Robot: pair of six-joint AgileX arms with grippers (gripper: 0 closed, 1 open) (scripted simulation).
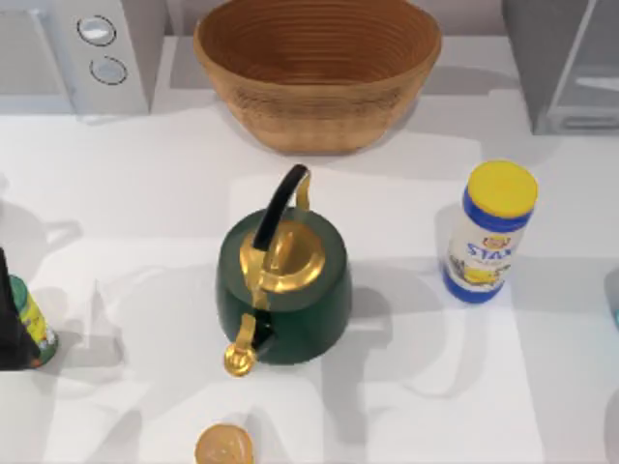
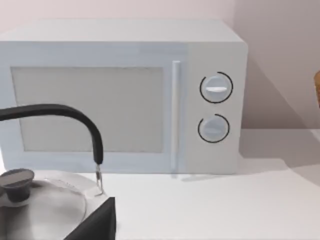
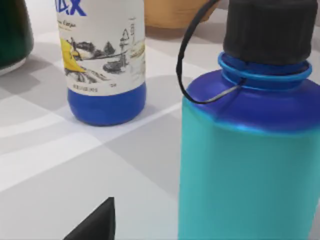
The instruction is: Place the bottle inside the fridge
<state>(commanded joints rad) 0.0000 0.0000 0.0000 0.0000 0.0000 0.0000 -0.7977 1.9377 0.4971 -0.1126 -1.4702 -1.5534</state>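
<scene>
My white table (image 1: 406, 406) carries soft grey shadows; at twelve o'clock, behind it, stands a pale pinkish wall (image 2: 270, 45).

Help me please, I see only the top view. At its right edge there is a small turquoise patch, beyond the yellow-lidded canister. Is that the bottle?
Observer: Probably yes. The right wrist view shows a bottle close up: turquoise body, blue shoulder, dark cap.
Operator: Does it touch the canister?
Observer: No. The canister stands upright and apart from it, with bare table between them.
Operator: And what does the left wrist view show?
Observer: A silvery kettle with a black handle, standing in front of the white microwave, whose door is shut.
</scene>
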